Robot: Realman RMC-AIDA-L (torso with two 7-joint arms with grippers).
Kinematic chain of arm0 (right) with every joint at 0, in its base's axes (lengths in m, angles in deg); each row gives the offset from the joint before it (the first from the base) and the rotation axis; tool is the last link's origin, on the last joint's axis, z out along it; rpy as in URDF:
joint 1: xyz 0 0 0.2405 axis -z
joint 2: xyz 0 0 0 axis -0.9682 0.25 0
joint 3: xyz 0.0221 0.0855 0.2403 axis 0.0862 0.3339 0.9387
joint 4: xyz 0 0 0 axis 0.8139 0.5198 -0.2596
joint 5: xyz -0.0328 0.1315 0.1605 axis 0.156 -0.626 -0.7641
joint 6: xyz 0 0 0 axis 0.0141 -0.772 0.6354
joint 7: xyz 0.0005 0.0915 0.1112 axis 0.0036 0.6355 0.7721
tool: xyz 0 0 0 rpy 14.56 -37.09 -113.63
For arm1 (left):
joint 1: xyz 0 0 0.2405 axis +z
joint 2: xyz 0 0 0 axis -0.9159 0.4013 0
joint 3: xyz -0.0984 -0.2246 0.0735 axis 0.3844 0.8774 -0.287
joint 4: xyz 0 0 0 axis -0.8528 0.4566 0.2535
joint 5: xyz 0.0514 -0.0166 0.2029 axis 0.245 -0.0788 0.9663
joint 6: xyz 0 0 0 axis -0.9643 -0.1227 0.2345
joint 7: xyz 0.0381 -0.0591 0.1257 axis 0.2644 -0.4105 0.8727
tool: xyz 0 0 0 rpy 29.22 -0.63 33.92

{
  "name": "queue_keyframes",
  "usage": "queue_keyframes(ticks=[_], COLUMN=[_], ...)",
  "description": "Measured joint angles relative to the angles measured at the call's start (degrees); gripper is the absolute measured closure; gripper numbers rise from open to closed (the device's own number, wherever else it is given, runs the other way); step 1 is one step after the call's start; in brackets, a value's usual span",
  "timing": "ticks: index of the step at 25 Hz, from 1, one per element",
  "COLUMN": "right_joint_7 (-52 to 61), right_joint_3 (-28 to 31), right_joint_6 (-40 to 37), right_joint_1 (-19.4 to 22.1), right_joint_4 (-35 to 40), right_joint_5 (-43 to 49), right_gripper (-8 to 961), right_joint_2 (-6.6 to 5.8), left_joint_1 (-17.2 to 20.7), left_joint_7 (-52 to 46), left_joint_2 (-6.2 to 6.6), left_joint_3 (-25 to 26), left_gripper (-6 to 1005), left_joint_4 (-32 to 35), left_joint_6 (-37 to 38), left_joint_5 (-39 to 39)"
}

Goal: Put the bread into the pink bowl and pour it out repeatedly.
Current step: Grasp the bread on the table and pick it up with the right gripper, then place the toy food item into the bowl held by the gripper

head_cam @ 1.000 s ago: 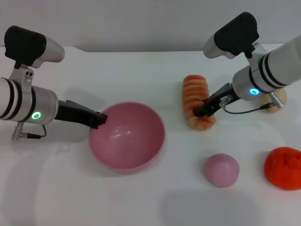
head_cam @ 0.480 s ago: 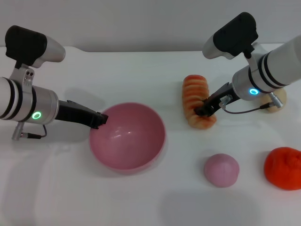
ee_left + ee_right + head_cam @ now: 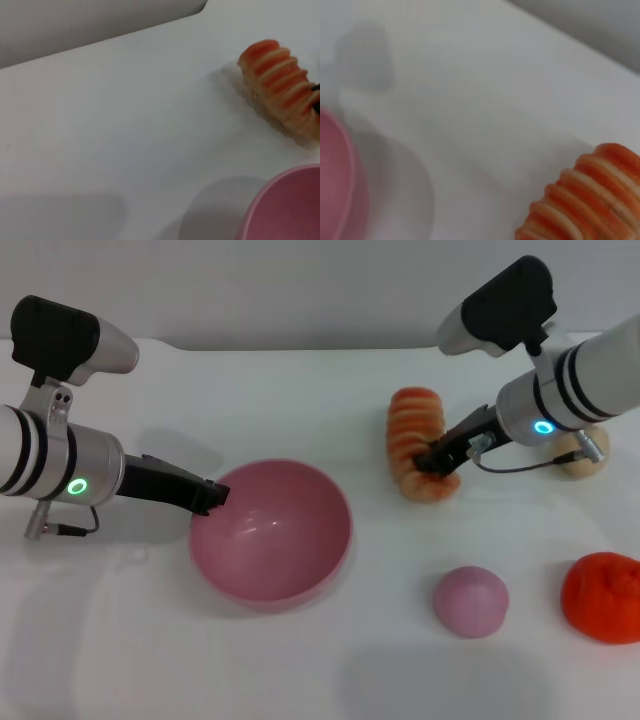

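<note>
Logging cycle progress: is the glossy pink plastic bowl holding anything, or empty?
Empty. The glossy pink plastic bowl shows only bare interior; the striped orange-and-cream toy loaf lies on the table outside it, at the right end effector.

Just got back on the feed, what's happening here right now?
The right pincer is closed on the striped bread, which lies on the white table to the right of the pink bowl. The left pincer holds the bowl by its left rim. The bowl is empty, so the bread has not gone in yet.
</note>
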Motion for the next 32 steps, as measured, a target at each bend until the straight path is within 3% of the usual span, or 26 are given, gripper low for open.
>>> queue_keyframes(ticks=[9,14,22,32], right_joint_7=[0.41,0.18,0.08,0.10], right_joint_3=[-2.18,-2.96,-13.19,-24.91], right_joint_6=[0.39,0.48,0.43,2.88], right_joint_1=[7.53,11.46,17.30,17.28], right_joint_4=[14.17,25.77,43.91,40.30], right_joint_5=[-3.03,-5.87,-11.69,-12.91], right_gripper=[780,793,800,810], right_joint_2=[-0.04,-0.22,-0.15,0.00], left_joint_1=[0.06,-0.03,-0.04,-1.39], left_joint_7=[0.00,0.02,0.18,0.10], left_joint_2=[0.23,0.36,0.40,0.22], left_joint_3=[0.46,0.60,0.78,1.18], left_gripper=[953,953,953,953], left_joint_4=[0.00,0.00,0.00,0.61], left_joint_6=[0.70,1.35,1.67,2.05], left_joint_5=[0.00,0.07,0.05,-0.23])
